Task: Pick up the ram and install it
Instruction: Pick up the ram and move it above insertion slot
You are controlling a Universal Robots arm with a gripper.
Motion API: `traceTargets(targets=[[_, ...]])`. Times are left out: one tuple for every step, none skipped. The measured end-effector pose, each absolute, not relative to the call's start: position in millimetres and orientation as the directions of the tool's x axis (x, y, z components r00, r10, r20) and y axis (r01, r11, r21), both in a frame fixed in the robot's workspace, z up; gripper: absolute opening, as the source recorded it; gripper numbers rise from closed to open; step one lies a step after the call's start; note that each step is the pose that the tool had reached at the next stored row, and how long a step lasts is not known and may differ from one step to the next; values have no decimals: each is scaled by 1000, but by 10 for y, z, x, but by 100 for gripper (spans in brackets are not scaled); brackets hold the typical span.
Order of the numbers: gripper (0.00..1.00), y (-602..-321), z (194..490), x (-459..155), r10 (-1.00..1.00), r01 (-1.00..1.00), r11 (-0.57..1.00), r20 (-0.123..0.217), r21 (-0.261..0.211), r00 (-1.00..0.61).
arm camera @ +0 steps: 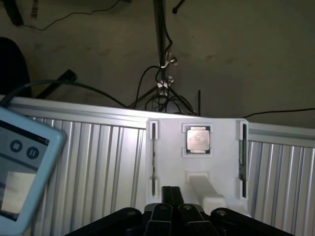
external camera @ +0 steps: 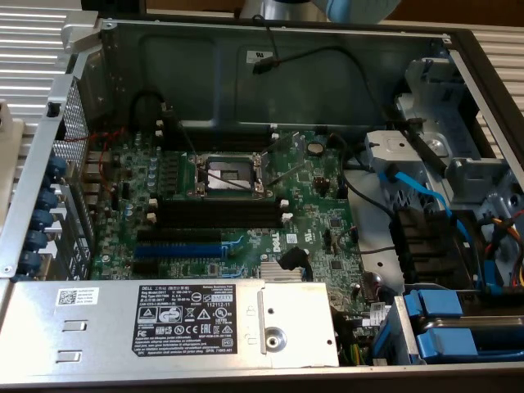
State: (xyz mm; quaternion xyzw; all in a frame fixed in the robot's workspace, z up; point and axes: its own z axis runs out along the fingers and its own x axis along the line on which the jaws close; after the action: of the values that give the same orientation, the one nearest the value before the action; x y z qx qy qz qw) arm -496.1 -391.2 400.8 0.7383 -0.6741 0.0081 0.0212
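My gripper (arm camera: 172, 197) is shut, its black fingers pressed together with nothing between them. It hangs high above a white holder (arm camera: 197, 167) lying on a ribbed metal surface. A thin dark stick that looks like the ram (arm camera: 242, 156) stands on edge in a long slot on one side of the holder. A thinner strip (arm camera: 153, 162) sits in the matching slot on the other side. In the exterior view, the open computer case shows the green motherboard (external camera: 319, 221) with its long black memory slots (external camera: 219, 214), which look empty.
A silver processor chip (arm camera: 198, 139) lies in the holder's middle recess. A pale handheld screen (arm camera: 22, 172) is close to the camera. Cables (arm camera: 162, 88) run over the floor beyond. In the case are the open CPU socket (external camera: 229, 174), a blue slot (external camera: 178, 246), the power supply (external camera: 164, 323) and blue drive bays (external camera: 458, 323).
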Motion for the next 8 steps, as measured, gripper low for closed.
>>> traceTargets(targets=[[11,-3915,3997,-4965,-995,-996,-91,41,20,92],[11,-3919,3984,-4967,-995,-996,-92,41,21,93],[11,-3922,3965,-4969,-995,-996,-92,41,21,93],[11,-3924,3945,-4971,-995,-995,-93,41,20,94],[11,-3926,3928,-4973,-995,-995,-93,41,20,94],[11,-3927,3909,-4973,-995,-995,-94,41,20,95],[11,-3929,3891,-4973,-995,-995,-94,41,20,95],[11,-3931,3873,-4974,-995,-995,-95,41,20,95]])
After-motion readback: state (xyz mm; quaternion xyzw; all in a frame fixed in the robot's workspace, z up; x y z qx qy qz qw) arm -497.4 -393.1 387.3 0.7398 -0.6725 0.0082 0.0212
